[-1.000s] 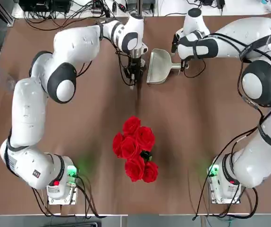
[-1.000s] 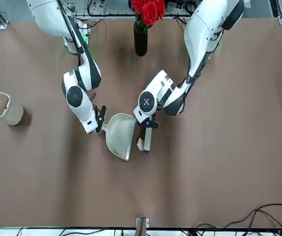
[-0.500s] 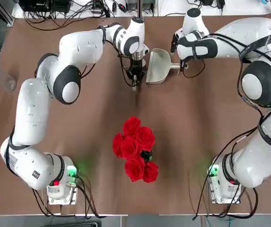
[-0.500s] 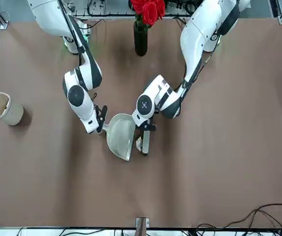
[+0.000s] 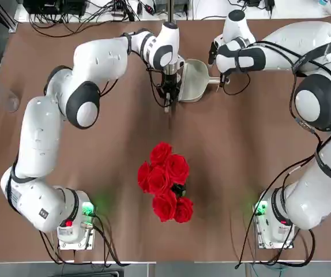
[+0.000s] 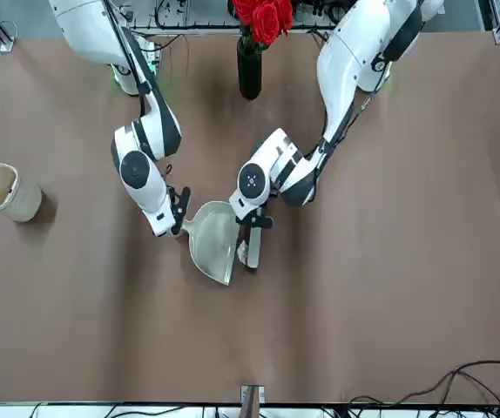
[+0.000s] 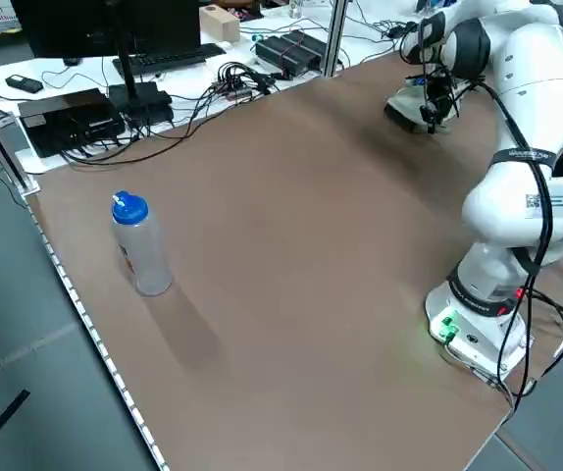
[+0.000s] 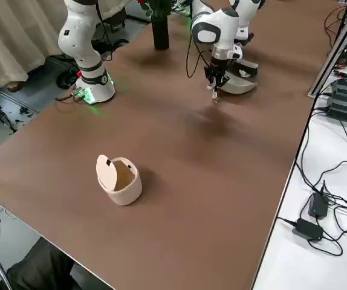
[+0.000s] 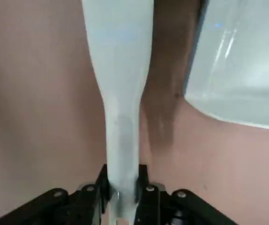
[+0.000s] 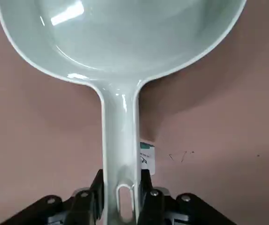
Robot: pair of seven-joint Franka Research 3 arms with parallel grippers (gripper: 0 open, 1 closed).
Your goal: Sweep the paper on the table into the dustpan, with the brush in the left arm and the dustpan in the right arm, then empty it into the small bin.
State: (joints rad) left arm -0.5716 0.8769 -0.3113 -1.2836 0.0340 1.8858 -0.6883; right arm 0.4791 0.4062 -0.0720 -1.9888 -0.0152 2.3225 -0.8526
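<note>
The left gripper (image 6: 252,228) is clamped on the brush (image 6: 253,246), its head right at the mouth of the dustpan (image 6: 213,246), which the right gripper (image 6: 179,223) holds flat on the table (image 6: 363,287) by its handle. The paper (image 6: 244,253) shows just at the pan's lip, barely in. Emptying into the small bin (image 6: 8,192), well apart, remains.

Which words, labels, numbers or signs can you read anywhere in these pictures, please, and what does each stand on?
No text can be read in any view.
Small white sticker with a green mark on the pale grey-green plastic dustpan's handle: too small.
Label on the white left arm's lower link: too blurred.
</note>
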